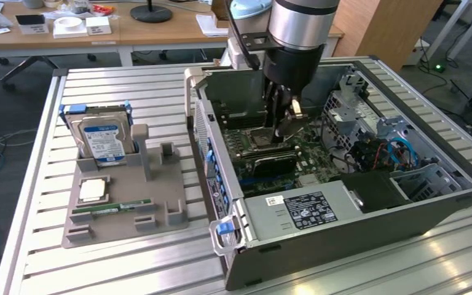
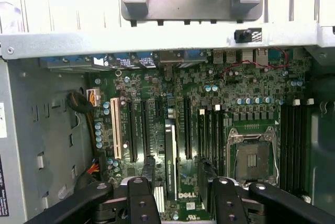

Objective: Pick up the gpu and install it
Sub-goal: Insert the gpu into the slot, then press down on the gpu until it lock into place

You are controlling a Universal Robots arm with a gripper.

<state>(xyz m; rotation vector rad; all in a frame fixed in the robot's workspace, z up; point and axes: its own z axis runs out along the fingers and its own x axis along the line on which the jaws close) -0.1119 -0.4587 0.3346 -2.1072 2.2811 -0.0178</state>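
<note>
The arm [image 1: 302, 31] is cut off by the frame's top edge, and its gripper [image 1: 284, 126] hides part of the motherboard [image 1: 289, 157] inside the computer case [image 1: 432, 209]. In the wrist view the gripper's fingers [image 2: 141, 203] run off the frame, and the print on the gpu [image 2: 170, 161] standing in its slot is too small to read.

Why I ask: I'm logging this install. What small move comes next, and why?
Probably lift the end effector straight up. It is open astride the gpu, which stands on edge in a motherboard slot, so nothing seems held; rising vertically should avoid nudging the card.
</note>
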